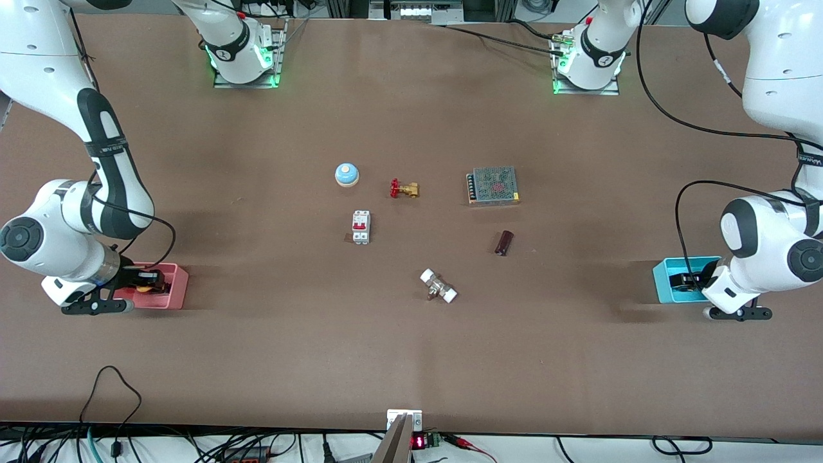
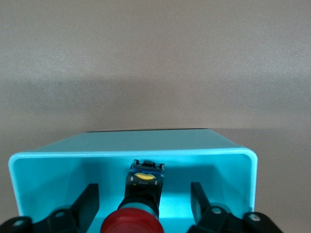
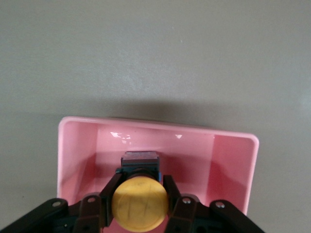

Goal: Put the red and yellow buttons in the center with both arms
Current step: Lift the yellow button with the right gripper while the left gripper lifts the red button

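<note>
Front view, read from the right arm's end of the desk [image 1: 411, 360] to the left arm's end. The right tool [image 1: 143, 281] is already rising at the pink tray [image 1: 177, 289], with the yellow button [image 1: 144, 288] held off the tray floor. The right wrist view confirms it: the right tool [image 3: 140, 199] has its fingers [image 3: 110, 191] pressed against the button's black body just under the yellow cap [image 3: 140, 204], so it holds the button, which is lifted off the pink tray's floor. Gripping below the cap leaves the wide cap as a stop against slipping.

Mid-desk holds the clutter that the drop spot must avoid: blue bell [image 1: 346, 173], brass valve [image 1: 404, 189], circuit breaker [image 1: 361, 227], white-ended fitting [image 1: 438, 285], dark cylinder [image 1: 504, 243], mesh-topped power supply [image 1: 493, 186]. Bare desk between the breaker and the cylinder looks the likeliest target.

At the left arm's end, the left tool [image 1: 693, 280] sits in the cyan tray [image 1: 665, 280]. In the left wrist view the left tool [image 2: 144, 204] stands wide, fingers [image 2: 87, 204] on either side of the red button [image 2: 138, 221] and apart from it, inside the cyan tray [image 2: 233, 160]. Judgement: the left arm is lined up but has not closed; the right arm is already lifting.
</note>
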Robot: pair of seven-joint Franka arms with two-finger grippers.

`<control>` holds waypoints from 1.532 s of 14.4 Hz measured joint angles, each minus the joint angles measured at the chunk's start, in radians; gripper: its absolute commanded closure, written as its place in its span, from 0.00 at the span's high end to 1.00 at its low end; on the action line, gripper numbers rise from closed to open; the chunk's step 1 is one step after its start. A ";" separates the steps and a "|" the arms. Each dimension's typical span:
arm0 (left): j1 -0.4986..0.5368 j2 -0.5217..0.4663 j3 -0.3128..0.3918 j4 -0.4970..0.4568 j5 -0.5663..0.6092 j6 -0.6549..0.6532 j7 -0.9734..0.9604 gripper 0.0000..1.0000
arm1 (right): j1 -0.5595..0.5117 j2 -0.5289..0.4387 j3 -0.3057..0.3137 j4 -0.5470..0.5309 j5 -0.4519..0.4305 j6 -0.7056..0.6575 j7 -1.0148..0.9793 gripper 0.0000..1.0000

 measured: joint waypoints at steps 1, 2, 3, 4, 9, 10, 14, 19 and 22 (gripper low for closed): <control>0.000 0.001 0.000 0.000 0.000 0.000 0.000 0.38 | 0.000 -0.013 0.000 0.003 0.000 -0.024 -0.013 0.41; 0.000 0.002 0.000 0.000 0.000 0.000 0.000 0.34 | 0.000 -0.034 0.000 0.006 0.000 -0.061 -0.023 0.41; 0.001 0.002 0.000 0.000 0.000 0.000 0.000 0.33 | 0.001 -0.062 0.000 0.010 0.000 -0.104 -0.035 0.41; 0.001 0.001 0.000 0.001 0.000 0.000 0.000 0.33 | 0.002 -0.094 0.003 0.013 0.000 -0.150 -0.042 0.41; 0.001 -0.010 0.000 0.013 0.000 -0.008 0.002 0.33 | 0.014 -0.268 0.124 0.012 0.001 -0.401 0.087 0.41; 0.001 -0.023 0.000 0.021 0.000 -0.034 0.009 0.33 | 0.027 -0.291 0.154 0.000 0.001 -0.423 0.145 0.41; 0.000 -0.112 -0.001 0.066 0.000 -0.189 0.063 0.33 | 0.130 -0.309 0.196 -0.094 0.000 -0.348 0.346 0.41; -0.064 -0.194 -0.049 0.068 -0.003 -0.335 0.023 0.33 | 0.225 -0.277 0.197 -0.276 -0.035 -0.084 0.453 0.41; -0.117 -0.190 -0.140 0.038 -0.006 -0.346 -0.148 0.33 | 0.231 -0.247 0.195 -0.290 -0.044 -0.057 0.460 0.41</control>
